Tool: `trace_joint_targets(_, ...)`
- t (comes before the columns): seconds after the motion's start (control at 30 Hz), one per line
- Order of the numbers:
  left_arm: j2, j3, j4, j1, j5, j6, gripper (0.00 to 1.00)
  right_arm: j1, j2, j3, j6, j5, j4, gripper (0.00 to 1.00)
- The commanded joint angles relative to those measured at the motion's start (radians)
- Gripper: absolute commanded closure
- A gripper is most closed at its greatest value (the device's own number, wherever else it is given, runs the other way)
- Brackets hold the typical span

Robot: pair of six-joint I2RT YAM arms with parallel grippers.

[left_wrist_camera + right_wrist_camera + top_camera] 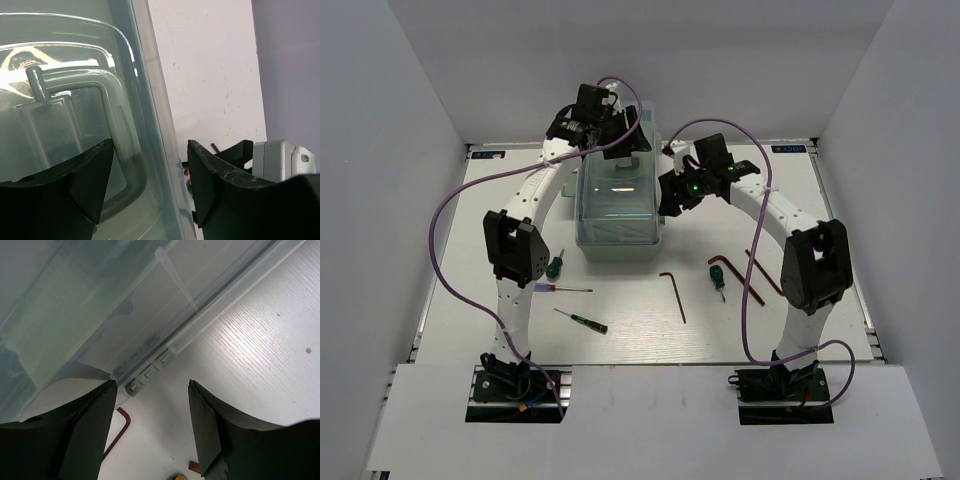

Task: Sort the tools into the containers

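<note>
Enclosure of pale, plain walls (380, 150) on three sides, holding a white table (620, 345) with both arm bases bolted at its near edge.

Pale green toolbox (618, 236) with a translucent lid, closed, at the centre of the table towards the far side. Both arms arch inward over it.

Left gripper (605, 128) above the far end of the toolbox. In its wrist view the left gripper (150, 145) has its fingers spread wide, with the lid's long edge and part of the handle behind the gap. It holds nothing, and contact with the lid cannot be judged.

Right gripper (682, 192) just beside the toolbox's right wall. In its wrist view the right gripper (150, 385) is likewise spread, empty, and poised over the side latch.

Tools, all lying on the table nearer than the toolbox and apart from both grippers:
- **Left group:** stubby green screwdriver (556, 266), thin screwdriver (563, 288), dark screwdriver (582, 320).
- **Centre:** reddish-brown hex key (675, 295).
- **Right group:** second green screwdriver (718, 281), two long hex keys (761, 275).
</note>
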Motion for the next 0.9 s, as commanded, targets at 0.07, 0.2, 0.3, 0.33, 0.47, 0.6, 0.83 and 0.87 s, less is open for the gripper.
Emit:
trace_joint_targets(0.07,0.004,-0.030,-0.082,-0.015,-0.020,0.038,0.29,0.030,0.007,0.044,0.001,-0.091,-0.003,0.34)
trace_joint_targets(0.2,0.004,-0.031,-0.126,-0.025,-0.091,0.059,0.29,0.036,0.009,0.047,0.000,-0.109,-0.006,0.34)
trace_joint_targets(0.3,0.013,-0.018,-0.165,-0.025,-0.116,0.070,0.29,0.036,0.007,0.046,0.000,-0.116,-0.007,0.34)
trace_joint_targets(0.33,0.013,-0.018,-0.177,-0.025,-0.126,0.070,0.29,0.033,0.007,0.044,0.000,-0.116,-0.006,0.34)
trace_joint_targets(0.47,0.022,-0.018,-0.177,-0.035,-0.117,0.079,0.29,0.039,0.008,0.044,-0.003,-0.112,-0.007,0.34)
trace_joint_targets(0.6,0.022,-0.032,-0.152,-0.035,-0.047,0.079,0.29,0.039,0.005,0.046,-0.002,-0.131,-0.010,0.34)
trace_joint_targets(0.83,0.004,-0.201,0.068,-0.035,0.281,0.029,0.31,0.038,0.005,0.046,0.001,-0.157,-0.012,0.34)
trace_joint_targets(0.87,0.004,-0.216,0.119,-0.035,0.303,0.007,0.31,0.038,0.004,0.046,0.000,-0.157,-0.010,0.34)
